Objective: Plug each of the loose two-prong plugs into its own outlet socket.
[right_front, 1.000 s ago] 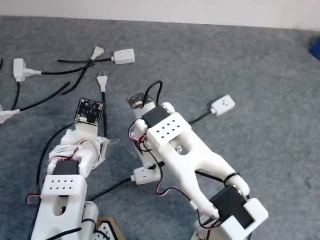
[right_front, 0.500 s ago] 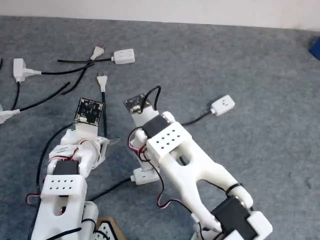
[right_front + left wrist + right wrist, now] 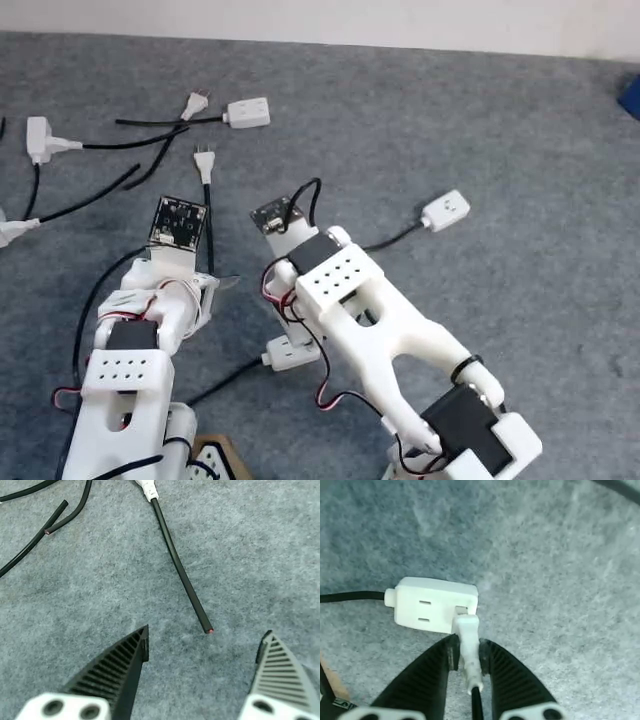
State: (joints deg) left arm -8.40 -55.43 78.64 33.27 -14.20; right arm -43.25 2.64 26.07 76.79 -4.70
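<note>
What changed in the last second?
The right arm drew back slightly toward its base, its pincer shut on the white plug at the outlet. The left arm, its open pincer and the other cords stayed put.

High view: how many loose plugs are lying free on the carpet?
2: the far plug beside the far socket, and the near plug just ahead of the left arm. Others may be hidden under the arms or beyond the left edge.
</note>
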